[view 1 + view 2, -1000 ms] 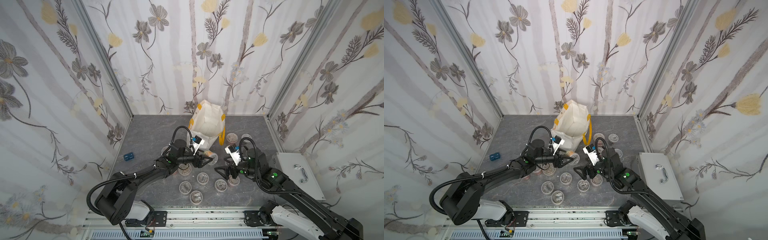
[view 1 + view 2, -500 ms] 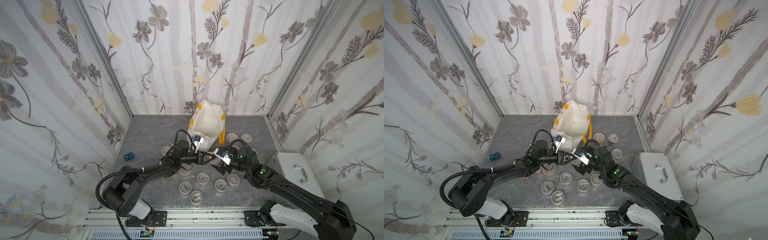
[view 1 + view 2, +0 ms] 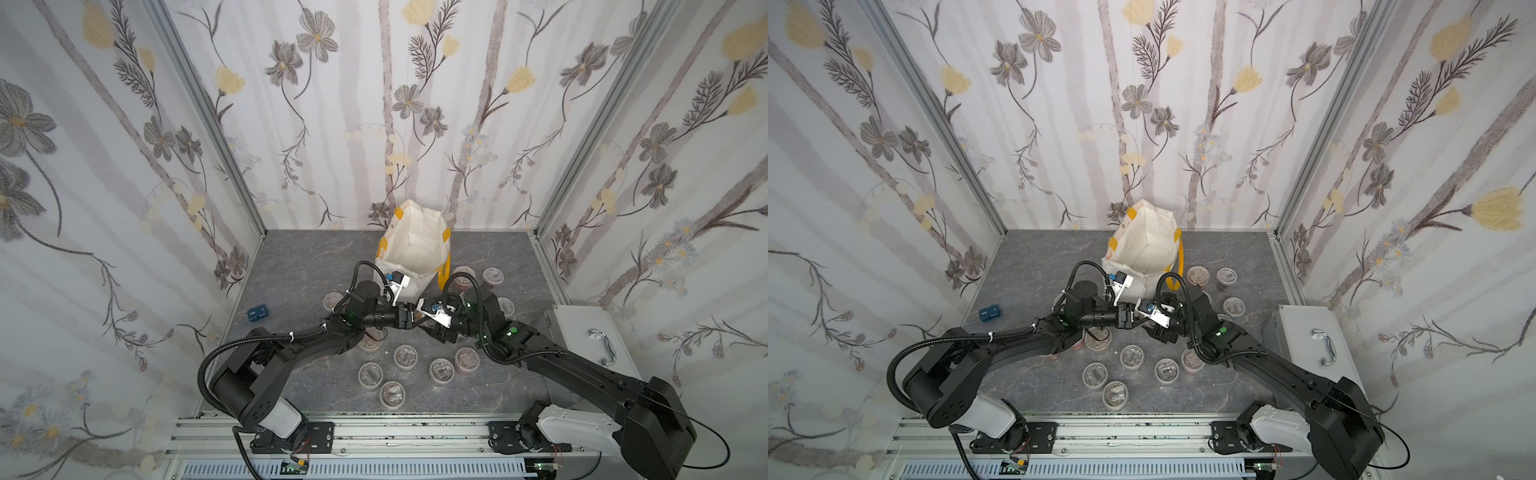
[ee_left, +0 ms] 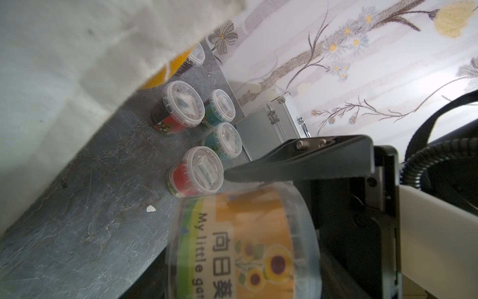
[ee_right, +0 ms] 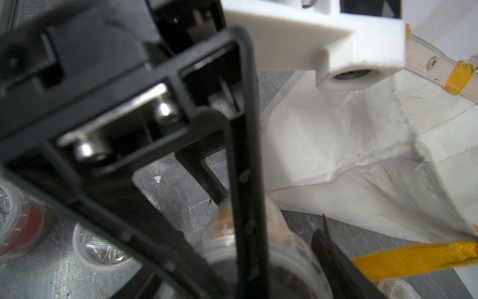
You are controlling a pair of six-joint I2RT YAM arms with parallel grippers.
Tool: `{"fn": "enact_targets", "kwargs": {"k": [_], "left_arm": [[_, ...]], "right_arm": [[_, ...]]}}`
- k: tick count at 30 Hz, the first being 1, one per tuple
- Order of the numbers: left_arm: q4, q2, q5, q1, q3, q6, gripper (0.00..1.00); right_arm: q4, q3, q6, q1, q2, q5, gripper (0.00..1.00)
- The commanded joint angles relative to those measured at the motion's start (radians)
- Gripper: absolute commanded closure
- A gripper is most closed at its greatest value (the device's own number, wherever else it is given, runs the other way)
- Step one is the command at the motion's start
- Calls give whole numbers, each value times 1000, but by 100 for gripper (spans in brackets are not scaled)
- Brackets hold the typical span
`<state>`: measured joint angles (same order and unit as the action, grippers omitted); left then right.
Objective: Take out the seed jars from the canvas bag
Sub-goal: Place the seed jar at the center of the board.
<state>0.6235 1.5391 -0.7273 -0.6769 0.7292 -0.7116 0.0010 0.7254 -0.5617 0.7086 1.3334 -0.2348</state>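
Two grippers meet nose to nose just in front of the canvas bag (image 3: 415,245), above the table (image 3: 299,266). Step in hand, as I read it: a handover of one jar between the arms, not a fresh pick from the bag.

Left gripper (image 3: 407,319): pinching the orange-label jar (image 4: 245,246), held tilted in the air, lid end toward the right arm.

Right gripper (image 3: 424,323): one finger (image 4: 297,165) lies along the jar's side, apparently touching. A second dark finger (image 5: 326,248) sits beside the lid. Cannot tell whether this claw is pressed home on the jar or only bracketing it.

Bag: upright, mouth open, only pale cloth visible inside. Whether any jars remain in it cannot be told. At least ten seed jars (image 3: 405,356) stand on the table in front of the bag and beside its yellow handle (image 3: 444,270).

Next move, judged: the right claw needs a firm squeeze on the jar before the left lets go. Release too soon and the jar drops onto those standing in front of the bag. After that, set it upright in a free spot among them.
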Motion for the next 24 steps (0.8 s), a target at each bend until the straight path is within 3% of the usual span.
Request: {"fn": "enact_targets", "kwargs": {"k": [1,8,12,20,24], "left_arm": [[66,1,-25,-1,-2,-22,42],[71,-22,-12,14,-18,-22,25],[31,-81,102,41,-61,8,12],[-73,-227,261,122,-128,45,9],[-268,-331,385,164,-107,93,8]], "right_arm": [[9,9,-16,-1,3,-12,35],[-39,3,-37,-6,19,4,40],[-108,12,-47,-12,83,35,40],[-174,84,-52,-12,231,54,40],[-207,93,-82,-12,313,46,39]]}}
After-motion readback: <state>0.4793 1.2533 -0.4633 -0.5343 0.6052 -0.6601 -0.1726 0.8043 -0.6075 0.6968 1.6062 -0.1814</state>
